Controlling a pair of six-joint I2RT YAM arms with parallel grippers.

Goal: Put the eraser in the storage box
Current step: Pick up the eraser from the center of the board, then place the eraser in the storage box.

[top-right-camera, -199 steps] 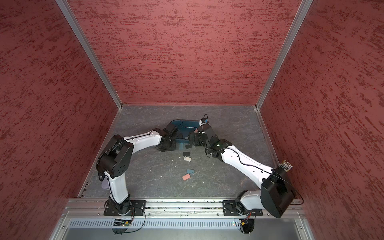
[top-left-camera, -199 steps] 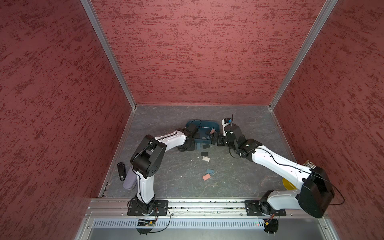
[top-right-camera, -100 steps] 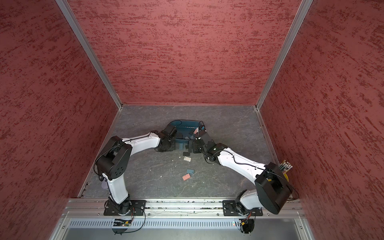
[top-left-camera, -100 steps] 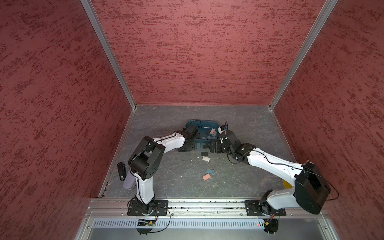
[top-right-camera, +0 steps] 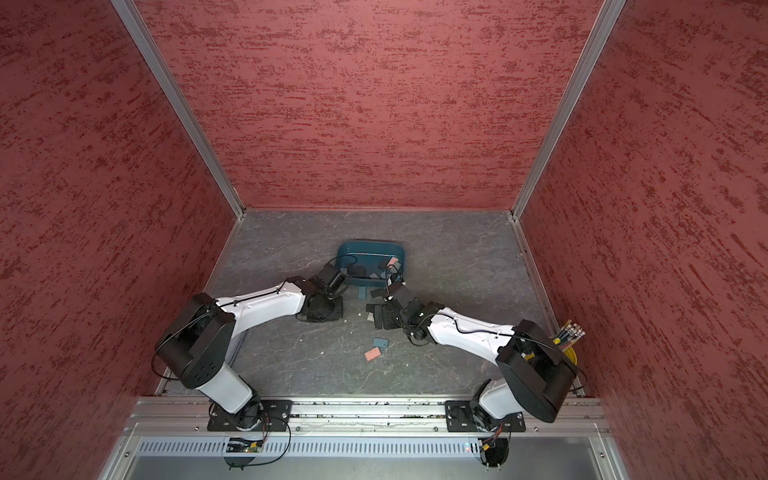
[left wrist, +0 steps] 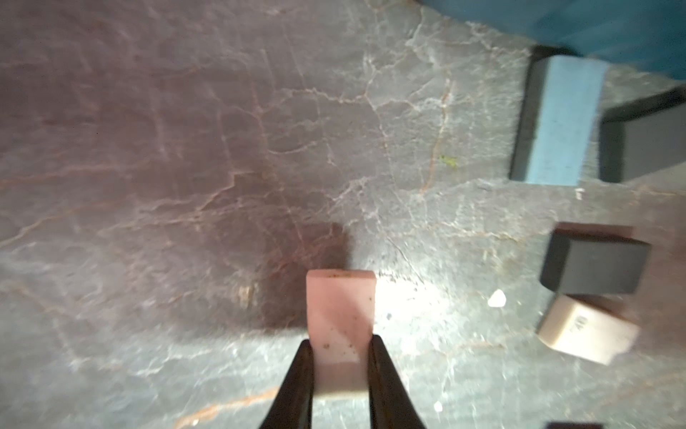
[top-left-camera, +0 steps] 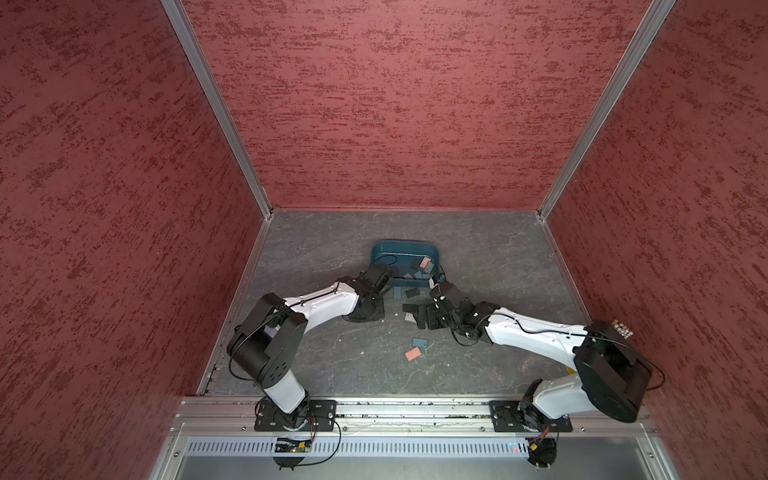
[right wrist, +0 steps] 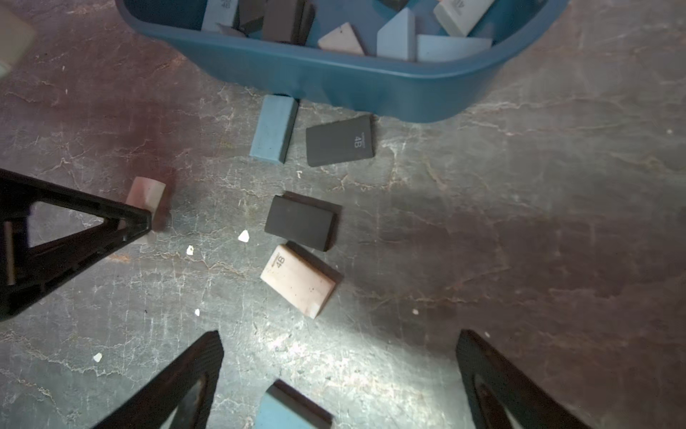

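Left gripper [left wrist: 339,340]: clenched on the pink eraser [left wrist: 339,308], one finger on each long side. The eraser's long axis runs in line with the fingers, and most of it pokes out past the tips. I can't tell if it is clear of the table [left wrist: 185,148]. Its shadow sits close beside it, so I judge it low.

Key relation: the box [left wrist: 594,26] lies ahead of the tips and off toward the right arm's side, near but not touching. In a top view the box [top-left-camera: 405,249] sits beyond the left wrist. The left arm has the load, so it is the one to carry. I judge the move needs a lift over the near wall, then a release inside.

Right gripper [right wrist: 339,334]: jaws spread wide and empty, hanging over loose pieces. The cream eraser [right wrist: 299,280] is just ahead of it, with a black eraser [right wrist: 300,223] just beside that, farther on. The box is farther ahead again and already holds several blocks.

Pink eraser: small flat block, pale pink, blunt square end, dirt-speckled face, paler toward the gripped end.
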